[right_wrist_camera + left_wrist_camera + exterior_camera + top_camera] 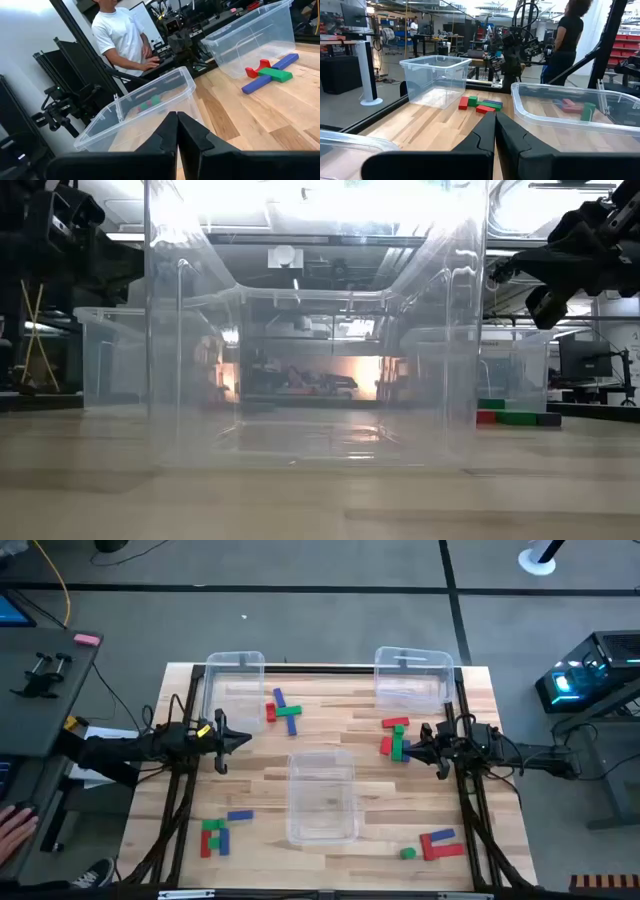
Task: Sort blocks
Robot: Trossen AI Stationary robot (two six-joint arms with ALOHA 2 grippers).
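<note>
Red, green and blue blocks (397, 738) lay in four scattered clusters on the table (250, 785). Both the left gripper (243, 741) and right gripper (415, 747) hovered, fingers pressed together. The wrist views showed people beyond.

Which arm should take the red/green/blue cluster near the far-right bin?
Right, likely. The right gripper hovers just beside that cluster, fingers shut, holding nothing. The left gripper sits across the centre bin, nearer the blue-green cross.
</note>
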